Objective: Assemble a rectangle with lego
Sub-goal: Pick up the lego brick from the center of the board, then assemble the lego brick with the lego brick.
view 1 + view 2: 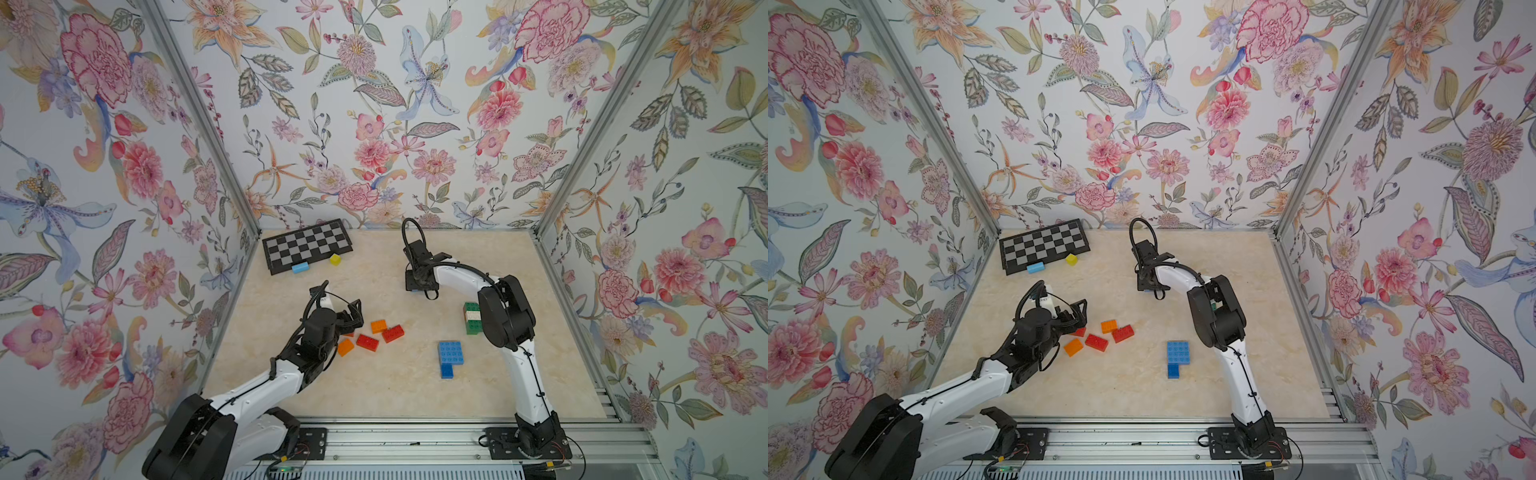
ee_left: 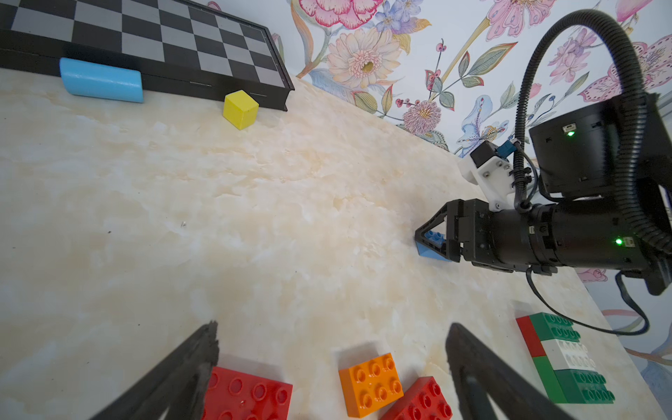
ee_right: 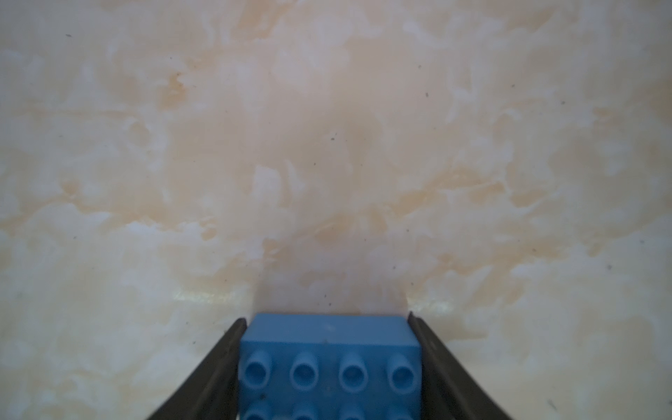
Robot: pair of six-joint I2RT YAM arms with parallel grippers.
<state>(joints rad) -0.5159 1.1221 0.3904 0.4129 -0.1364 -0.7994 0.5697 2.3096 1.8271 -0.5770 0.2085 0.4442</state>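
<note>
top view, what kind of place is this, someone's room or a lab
Probably a lab robot cell dressed as a room: wallpaper panels in an aluminium frame, two arms bolted to a rail beside a marble-look table.

Your table (image 2: 254, 218) reads as smooth, marble-look stone or laminate with a faint sheen. The red brick (image 2: 251, 396) and orange brick (image 2: 371, 383) are glossy moulded plastic, while the blue brick (image 3: 329, 360) looks duller, almost satin. The left fingers (image 2: 174, 378) are black, matt and rough-grained. The chessboard (image 2: 163, 36) has smooth, slightly shiny squares. The blue block (image 2: 102, 82) and yellow cube (image 2: 240, 109) look matt, material unclear. The hose (image 2: 582, 20) is ribbed black plastic, the right arm (image 1: 528, 382) smooth white plastic, the rail (image 1: 395, 434) brushed metal, the wall (image 1: 374, 104) a matt printed covering.
</note>
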